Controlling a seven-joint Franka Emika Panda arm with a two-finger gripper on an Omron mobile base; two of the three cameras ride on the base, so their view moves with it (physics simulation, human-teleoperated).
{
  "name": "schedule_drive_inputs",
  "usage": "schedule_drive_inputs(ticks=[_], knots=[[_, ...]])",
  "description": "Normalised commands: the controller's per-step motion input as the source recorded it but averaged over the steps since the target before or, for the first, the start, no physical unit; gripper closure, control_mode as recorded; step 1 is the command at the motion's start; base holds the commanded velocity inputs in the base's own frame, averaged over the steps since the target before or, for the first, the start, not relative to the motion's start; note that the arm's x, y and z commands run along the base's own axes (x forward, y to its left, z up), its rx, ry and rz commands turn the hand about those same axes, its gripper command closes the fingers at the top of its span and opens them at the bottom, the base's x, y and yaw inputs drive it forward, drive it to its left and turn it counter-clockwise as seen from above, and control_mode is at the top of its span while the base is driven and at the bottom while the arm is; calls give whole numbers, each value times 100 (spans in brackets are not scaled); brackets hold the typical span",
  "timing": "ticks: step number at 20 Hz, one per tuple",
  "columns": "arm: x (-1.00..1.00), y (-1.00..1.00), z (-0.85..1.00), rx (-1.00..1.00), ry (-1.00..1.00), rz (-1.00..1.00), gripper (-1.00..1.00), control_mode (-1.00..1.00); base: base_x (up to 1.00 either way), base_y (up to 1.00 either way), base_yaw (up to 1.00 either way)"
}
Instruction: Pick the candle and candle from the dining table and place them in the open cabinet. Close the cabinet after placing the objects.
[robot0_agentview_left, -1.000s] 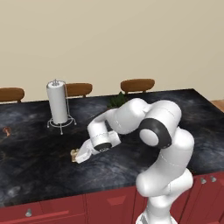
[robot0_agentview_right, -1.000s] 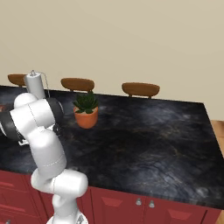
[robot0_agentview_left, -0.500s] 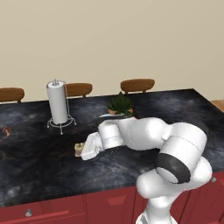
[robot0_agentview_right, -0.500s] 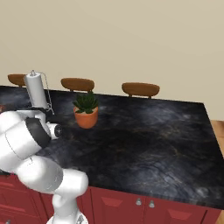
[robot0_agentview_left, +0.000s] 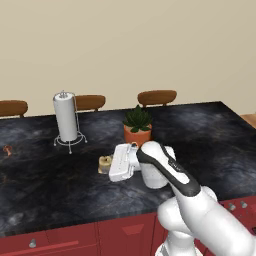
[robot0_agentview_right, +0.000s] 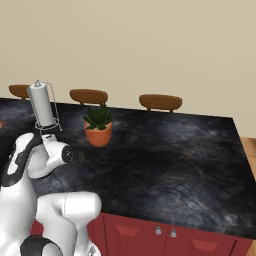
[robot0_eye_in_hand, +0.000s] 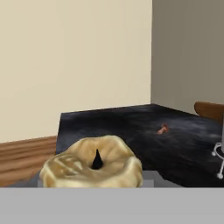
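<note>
Arm reaches level, gripper (robot0_agentview_left: 107, 165) clasping jar candle (robot0_agentview_left: 105, 162).

Plain beige wall (robot0_agentview_left: 150, 45), three brown chair backs (robot0_agentview_left: 157, 96) behind black marbled surface (robot0_agentview_right: 190, 160), wood floor (robot0_eye_in_hand: 22, 157) beyond.

Glossy white arm (robot0_agentview_left: 200, 220), rounded fat segments, a black band curving along the upper link, dark grey joint cap facing out, boxy white hand (robot0_agentview_left: 121, 162) at the end.

jar candle (robot0_eye_in_hand: 92, 168) close at bottom, dark wick | black dining table (robot0_eye_in_hand: 131, 127) beyond | orange taper (robot0_eye_in_hand: 162, 129) far off
</note>
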Motion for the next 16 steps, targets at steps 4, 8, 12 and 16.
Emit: schedule_drive_inputs(ticks=[4,8,12,16], knots=[[-55,-2,100,0,0,-9,100,-100,0,0,0],[-71,-17,100,-4,1,-15,100,-100,0,0,0],[-99,-50,100,-11,0,-13,100,-100,0,0,0],[-91,-60,100,-13,0,-13,100,-100,0,0,0]])
